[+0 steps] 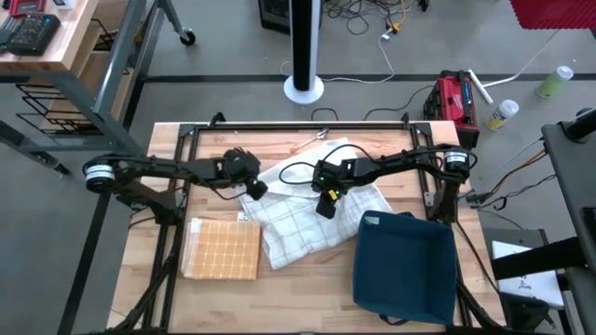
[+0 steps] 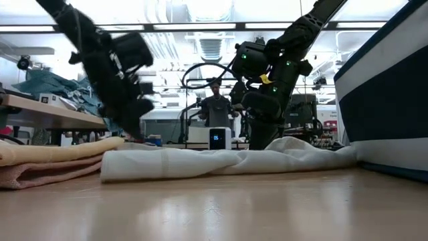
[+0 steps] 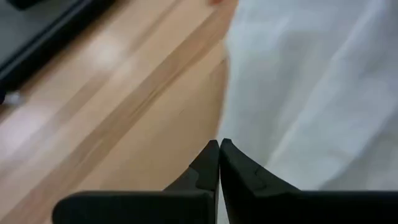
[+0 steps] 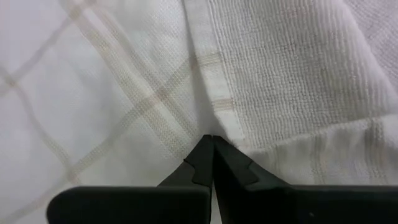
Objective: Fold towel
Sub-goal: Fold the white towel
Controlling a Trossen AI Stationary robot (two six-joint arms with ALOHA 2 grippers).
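Towel (image 1: pixel 312 209), white checked, lies rumpled at table centre. Left gripper (image 1: pixel 255 189) pinched shut at its 9 o'clock edge, holding nothing; right gripper (image 1: pixel 325 207) shut over mid-cloth. Right wrist view alone shows weave and hem; low view shows a person (image 2: pixel 215 107) behind.

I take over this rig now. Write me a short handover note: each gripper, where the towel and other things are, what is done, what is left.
Left gripper: shut, holding nothing, at the left edge of the white checked towel.
Right gripper: shut, holding nothing, over the towel's middle.
Towel: crumpled at the table centre, not folded.
Beside it: a folded tan towel on the left, a dark blue bin on the right.
Done: no neat fold on the white towel, only a part turned over onto itself.
Left: flatten it, grasp an edge, fold.
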